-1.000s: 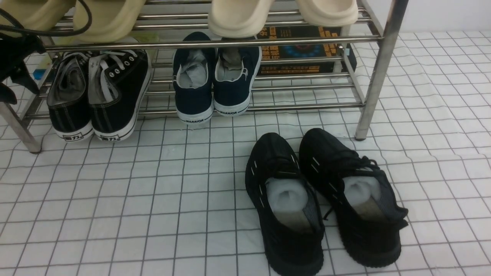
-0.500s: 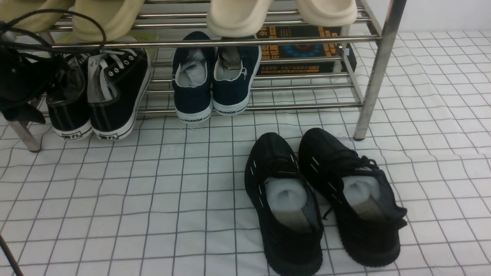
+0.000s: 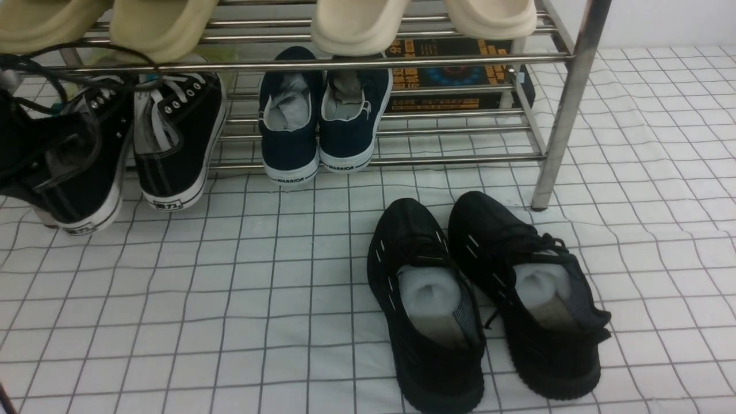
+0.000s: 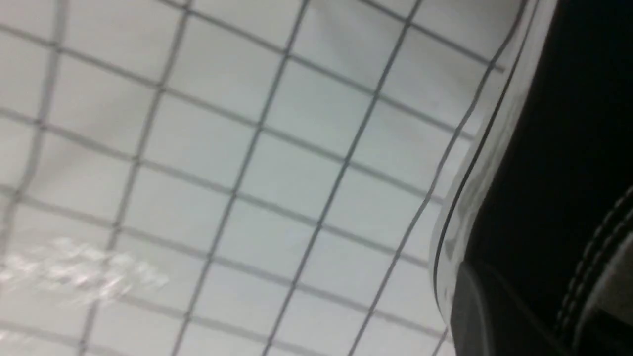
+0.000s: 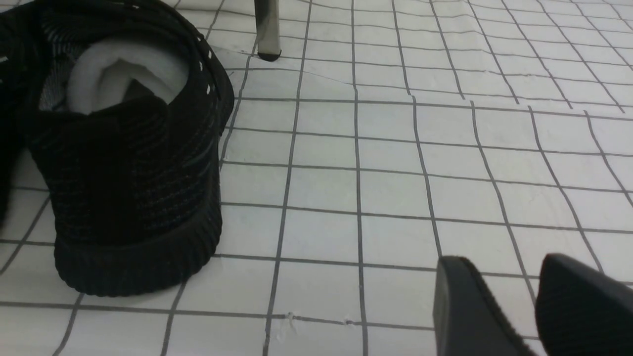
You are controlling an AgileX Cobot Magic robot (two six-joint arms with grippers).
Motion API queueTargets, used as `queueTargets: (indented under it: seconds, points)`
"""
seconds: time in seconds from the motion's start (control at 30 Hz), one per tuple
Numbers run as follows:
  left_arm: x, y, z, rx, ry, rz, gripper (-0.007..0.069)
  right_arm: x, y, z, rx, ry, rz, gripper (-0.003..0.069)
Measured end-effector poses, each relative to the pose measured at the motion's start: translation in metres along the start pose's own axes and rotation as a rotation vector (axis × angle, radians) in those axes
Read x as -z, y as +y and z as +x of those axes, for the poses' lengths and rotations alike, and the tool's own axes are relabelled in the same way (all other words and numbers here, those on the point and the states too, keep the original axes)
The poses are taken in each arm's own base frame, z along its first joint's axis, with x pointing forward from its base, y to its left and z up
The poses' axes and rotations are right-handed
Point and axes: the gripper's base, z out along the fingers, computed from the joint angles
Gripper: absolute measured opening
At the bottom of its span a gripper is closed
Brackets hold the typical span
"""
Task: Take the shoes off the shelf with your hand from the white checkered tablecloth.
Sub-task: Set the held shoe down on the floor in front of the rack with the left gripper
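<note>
While the left gripper [image 3: 34, 150] is clamped on the collar of one black canvas sneaker [image 3: 80, 178], that shoe sits tilted at the left end of the steel shelf [image 3: 569, 103]. Its white-soled heel juts nearer the camera than that of its mate [image 3: 178, 132]. From the front it is not clear whether the heel touches the white checkered tablecloth [image 3: 230, 299]. The left wrist view shows the sneaker's white sole edge and black canvas close up, with a dark finger [image 4: 474, 316] pressed against the shoe. The mate rests on the lower tier, toe inward and white laces showing, its heel overhanging the front bar. Just beside it on the same tier stand the navy sneakers [image 3: 316, 115] marked WARRIOR, and cream slippers [image 3: 356, 26] rest on the upper bars. A dark box with orange print [image 3: 454, 75] lies behind the rack. In front of the shelf, on the cloth, sit the black knit trainers [image 3: 483, 299] with white stuffing. The right gripper [image 5: 494, 269] hangs low over the cloth near one trainer's heel, its fingers [image 5: 465, 306] apart and holding nothing.
</note>
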Motion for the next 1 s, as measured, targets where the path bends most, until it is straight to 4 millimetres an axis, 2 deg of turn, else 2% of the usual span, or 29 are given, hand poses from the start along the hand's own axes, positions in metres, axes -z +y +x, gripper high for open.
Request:
queueTargets:
  seconds: [0.03, 0.1, 0.17, 0.3, 0.33, 0.43, 0.53, 0.67, 0.8, 0.93, 0.97, 1.0]
  points:
    - [0.008, 0.002, 0.003, -0.008, -0.002, -0.020, 0.0019, 0.000, 0.000, 0.000, 0.000, 0.000, 0.000, 0.0239]
    - [0.037, 0.011, 0.013, -0.030, -0.033, -0.090, 0.0019, 0.000, 0.000, 0.000, 0.000, 0.000, 0.000, 0.0239]
    - [0.051, 0.016, 0.016, -0.030, -0.076, -0.122, 0.0021, 0.000, 0.000, 0.000, 0.000, 0.000, 0.000, 0.0239]
    - [0.061, 0.022, 0.032, 0.003, -0.089, -0.149, 0.0022, 0.000, 0.000, 0.000, 0.000, 0.000, 0.000, 0.0239]
    - [0.060, 0.024, 0.043, 0.019, -0.073, -0.146, 0.0022, 0.000, 0.000, 0.000, 0.000, 0.000, 0.000, 0.0239]
    - [0.051, 0.028, 0.067, 0.044, -0.014, -0.146, 0.0022, 0.000, 0.000, 0.000, 0.000, 0.000, 0.000, 0.0239]
    - [0.024, 0.034, 0.095, 0.075, 0.092, -0.174, 0.0022, 0.000, 0.000, 0.000, 0.000, 0.000, 0.000, 0.0239]
    - [-0.010, 0.037, 0.113, 0.088, 0.121, -0.172, 0.0032, 0.000, 0.000, 0.000, 0.000, 0.000, 0.000, 0.0239]
    - [-0.031, 0.037, 0.120, 0.086, 0.063, -0.136, 0.0064, 0.000, 0.000, 0.000, 0.000, 0.000, 0.000, 0.0239]
    - [-0.034, 0.036, 0.119, 0.084, 0.028, -0.122, 0.0131, 0.000, 0.000, 0.000, 0.000, 0.000, 0.000, 0.0239]
    - [-0.033, 0.036, 0.118, 0.084, 0.014, -0.117, 0.0200, 0.000, 0.000, 0.000, 0.000, 0.000, 0.000, 0.0239]
    - [-0.031, 0.035, 0.116, 0.085, 0.008, -0.115, 0.0233, 0.000, 0.000, 0.000, 0.000, 0.000, 0.000, 0.0239]
